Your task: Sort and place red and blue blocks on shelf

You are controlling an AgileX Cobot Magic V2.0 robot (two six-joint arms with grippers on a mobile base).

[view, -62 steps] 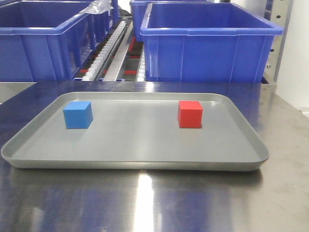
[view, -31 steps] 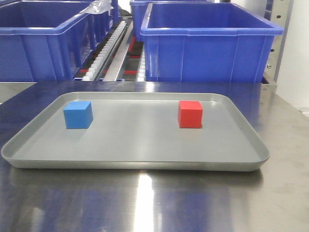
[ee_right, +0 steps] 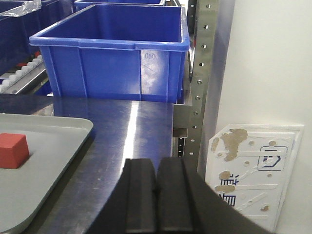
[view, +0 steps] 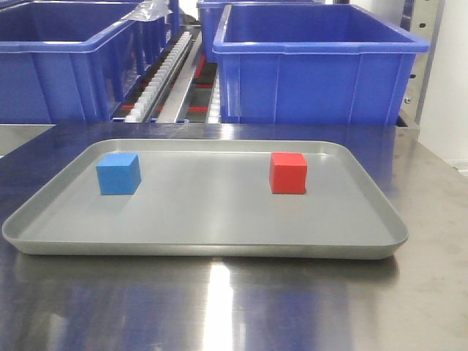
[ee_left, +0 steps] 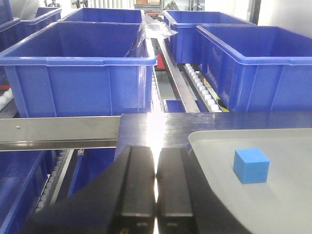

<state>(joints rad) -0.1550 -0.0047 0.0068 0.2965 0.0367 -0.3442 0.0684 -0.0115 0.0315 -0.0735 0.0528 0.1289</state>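
On the grey tray (view: pixel 219 238) a light blue block (view: pixel 118 173) sits at the left and a red block (view: pixel 288 172) at the right, both resting flat. The left wrist view has the blue block (ee_left: pixel 250 165) ahead and to the right of my left gripper (ee_left: pixel 156 152), which is shut with nothing in it, off the tray's left edge. In the right wrist view the red block (ee_right: pixel 12 150) lies far left of my right gripper (ee_right: pixel 157 163), also shut and holding nothing, over the steel table right of the tray. Neither gripper appears in the front view.
Large dark-blue bins (view: pixel 314 66) stand behind the table on a roller-rail shelf (view: pixel 168 77), another bin (view: pixel 55 62) at the left. A perforated metal upright (ee_right: pixel 201 73) and a white wall panel (ee_right: pixel 253 170) are at the table's right end.
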